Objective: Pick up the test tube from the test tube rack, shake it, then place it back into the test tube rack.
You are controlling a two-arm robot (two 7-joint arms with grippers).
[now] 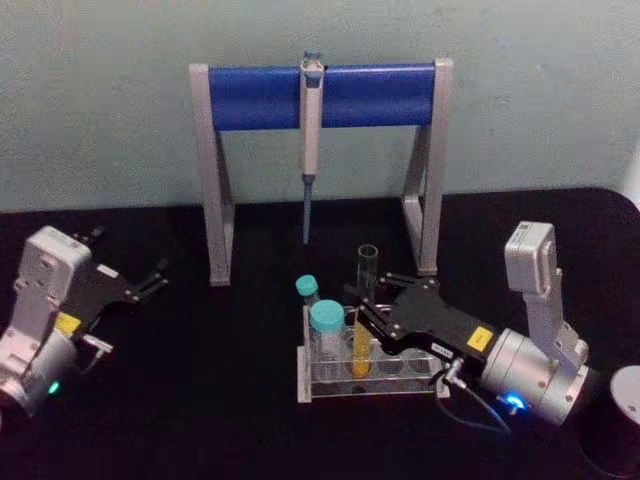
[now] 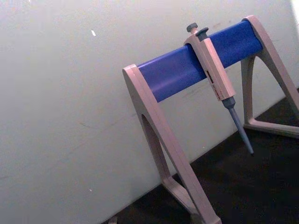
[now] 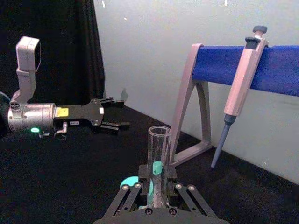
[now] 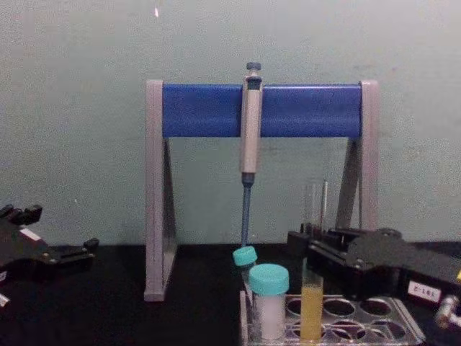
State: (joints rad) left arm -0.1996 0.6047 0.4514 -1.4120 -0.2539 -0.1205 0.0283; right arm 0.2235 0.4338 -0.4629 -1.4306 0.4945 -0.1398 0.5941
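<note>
**Tube gripped while being lowered into rack**

Stand, tall grey frame with blue crossbar [image 1: 320, 95], sits at 12 o'clock, a grey-blue pipette [image 1: 311, 140] hanging from it. At 9 o'clock the left gripper [image 1: 152, 277] rests parked, fingers spread and empty. The low clear-greyish plastic rack [image 1: 372, 381] lies toward 5 o'clock. The right gripper [image 1: 362, 312] has closed around the tall clear glass test tube [image 1: 364, 320], upright in the rack, beside two teal-capped white vials [image 1: 326, 335].

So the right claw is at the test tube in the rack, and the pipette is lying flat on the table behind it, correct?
Not quite. The right claw is at the test tube in the test tube rack, but the pipette is not lying on the table: it hangs upright from the stand's blue crossbar, as the chest view shows.
</note>
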